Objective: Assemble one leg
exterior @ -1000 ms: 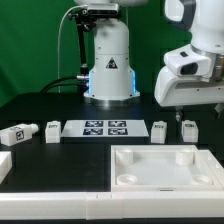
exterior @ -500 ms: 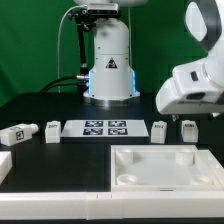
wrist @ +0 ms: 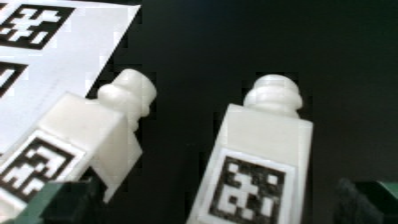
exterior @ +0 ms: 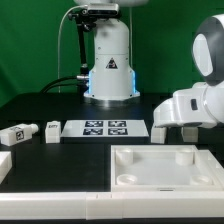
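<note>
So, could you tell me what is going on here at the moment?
The Panda arm's gripper hangs open just above two legs that are side by side next to the marker board. It grips neither yet. Two more legs sit at the exterior view's left, and the large white tray-like piece lies near the exterior camera, untouched.

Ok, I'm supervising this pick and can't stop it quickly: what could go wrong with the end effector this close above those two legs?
Two legs lie close together: the inner leg by the marker board and the outer leg. The open end effector spans only the outer leg, but it might knock one askew. One finger appears over the inner leg; descending could press onto it.
</note>
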